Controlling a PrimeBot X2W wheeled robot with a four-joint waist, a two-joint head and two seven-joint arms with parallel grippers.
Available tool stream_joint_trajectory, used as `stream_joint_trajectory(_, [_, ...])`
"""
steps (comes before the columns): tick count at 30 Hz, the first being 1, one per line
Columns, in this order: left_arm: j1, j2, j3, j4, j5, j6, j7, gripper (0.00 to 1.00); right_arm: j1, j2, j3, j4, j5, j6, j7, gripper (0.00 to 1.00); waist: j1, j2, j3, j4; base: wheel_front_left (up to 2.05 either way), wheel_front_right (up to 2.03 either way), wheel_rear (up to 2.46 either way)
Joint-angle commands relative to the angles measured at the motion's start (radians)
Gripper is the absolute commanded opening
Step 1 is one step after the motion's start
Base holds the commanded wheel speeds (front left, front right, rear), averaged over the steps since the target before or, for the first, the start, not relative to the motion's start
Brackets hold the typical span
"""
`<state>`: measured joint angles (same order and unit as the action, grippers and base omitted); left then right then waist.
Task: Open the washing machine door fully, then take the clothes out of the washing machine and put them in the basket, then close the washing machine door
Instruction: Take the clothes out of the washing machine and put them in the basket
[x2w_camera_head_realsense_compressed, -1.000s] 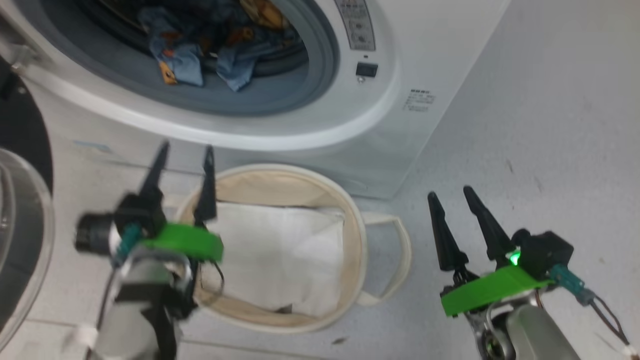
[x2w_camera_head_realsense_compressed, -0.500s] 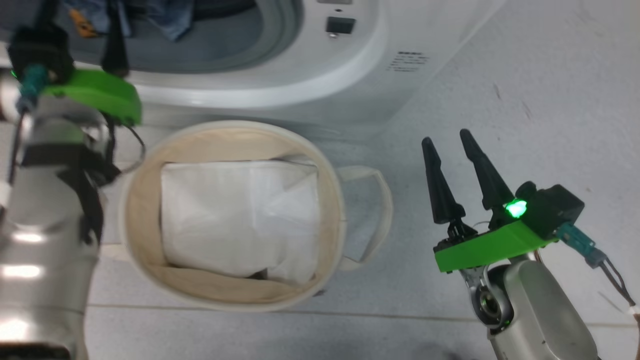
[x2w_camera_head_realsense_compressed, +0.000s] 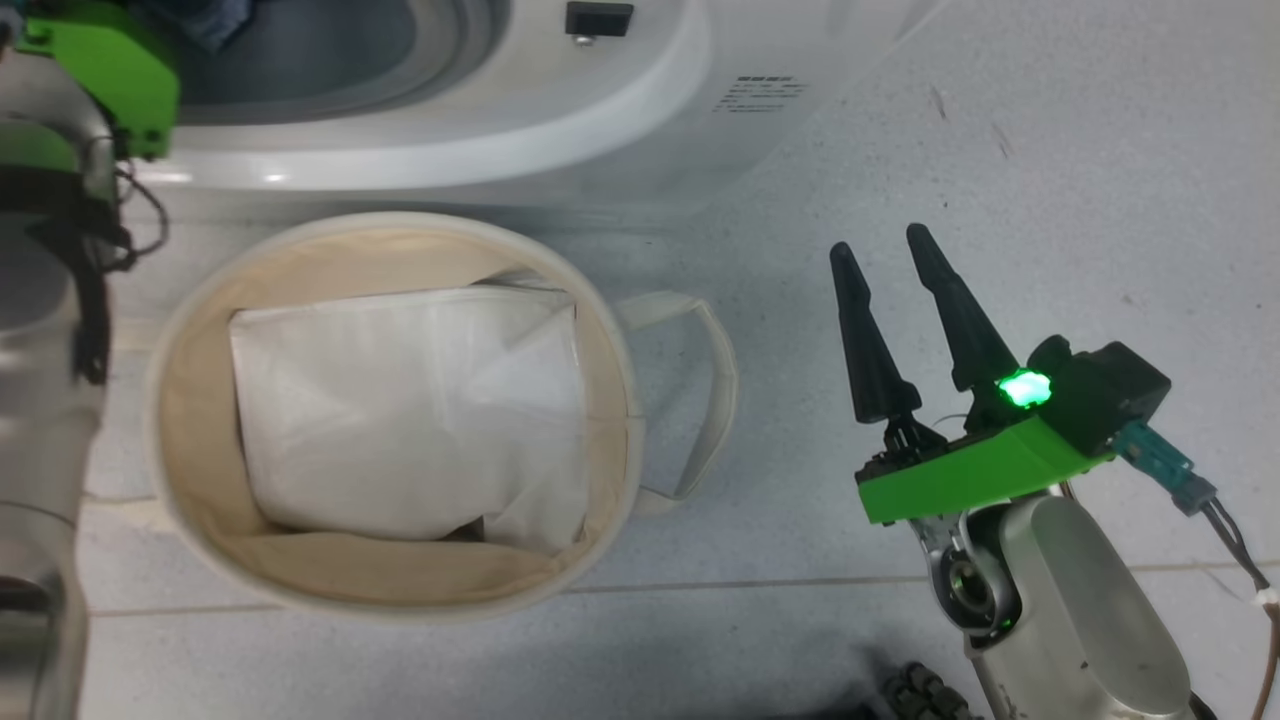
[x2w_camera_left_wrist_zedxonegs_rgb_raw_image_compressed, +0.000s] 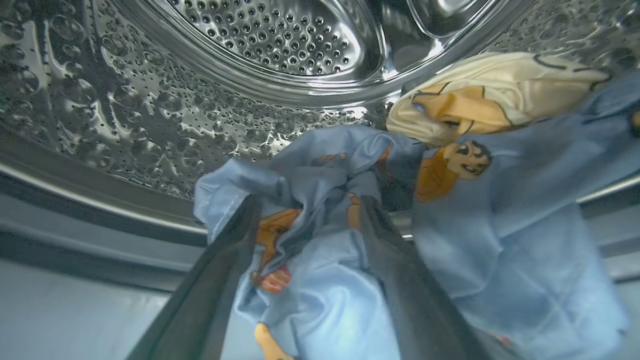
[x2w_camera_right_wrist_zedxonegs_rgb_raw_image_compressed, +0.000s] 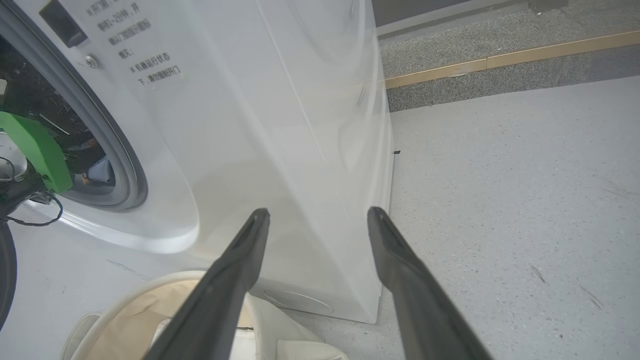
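A second ago my left hand (x2w_camera_left_wrist_zedxonegs_rgb_raw_image_compressed: 308, 202) was outside the machine, over the near-left rim of the basket (x2w_camera_head_realsense_compressed: 390, 225). Half a second ago it was at the drum mouth. Now it is inside the washing machine (x2w_camera_head_realsense_compressed: 560, 120), with the perforated steel drum (x2w_camera_left_wrist_zedxonegs_rgb_raw_image_compressed: 280, 35) curving around it in the left wrist view. The head camera has also tipped down in that second, so the basket's shift across that view is the camera's doing and not the basket's.

The left hand is spread wide. Its two fingers straddle a bunched fold of the clothes (x2w_camera_left_wrist_zedxonegs_rgb_raw_image_compressed: 320, 280), the light-blue bear-print fabric, which fills the gap between them and seems to brush their inner faces. Nothing is pinched yet. The rest of the garment trails off to the right in that view, with a cream piece lying behind it. All of the clothes are in the drum.

The basket sits on the floor (x2w_camera_head_realsense_compressed: 1000, 150) just near of the machine's front and holds a folded white sheet (x2w_camera_head_realsense_compressed: 400, 400). My right hand (x2w_camera_head_realsense_compressed: 880, 242) has kept its place to the right of the basket, over bare floor. It is also spread and holds nothing.

I judge that the reach is done and the grab comes next. I would close the left hand on that fold and then draw it out and down to the basket. The risk I see is catching only a thin edge, so that the cloth slips free at the grey lip of the drum mouth.
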<state>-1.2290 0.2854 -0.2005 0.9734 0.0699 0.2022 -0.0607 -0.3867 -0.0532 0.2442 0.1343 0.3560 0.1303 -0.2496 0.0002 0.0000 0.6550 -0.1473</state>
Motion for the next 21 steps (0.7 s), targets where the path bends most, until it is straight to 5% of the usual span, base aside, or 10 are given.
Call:
stream_joint_trajectory(1, [-0.052, 0.066, 0.001, 0.000, 0.028, 0.030, 0.005, 1.00, 0.006, 0.003, 0.024, -0.037, 0.010, 0.000, -0.012, 1.00, -0.0002, 0.0000, 0.010, -0.008, 0.00, 0.00, 0.00])
stream_joint_trajectory(20, [-0.183, 0.071, -0.076, 0.208, 0.071, 0.047, 0.052, 1.00, -0.017, 0.003, 0.039, -0.048, 0.009, 0.000, -0.012, 1.00, -0.0002, 0.0000, 0.043, -0.018, 0.00, 0.00, 0.00])
stream_joint_trajectory(21, [-0.185, 0.070, -0.077, 0.217, 0.069, 0.044, 0.052, 0.77, -0.017, 0.003, 0.040, -0.048, 0.009, 0.000, -0.012, 1.00, -0.0002, 0.0000, 0.043, -0.018, 0.00, 0.00, 0.00])
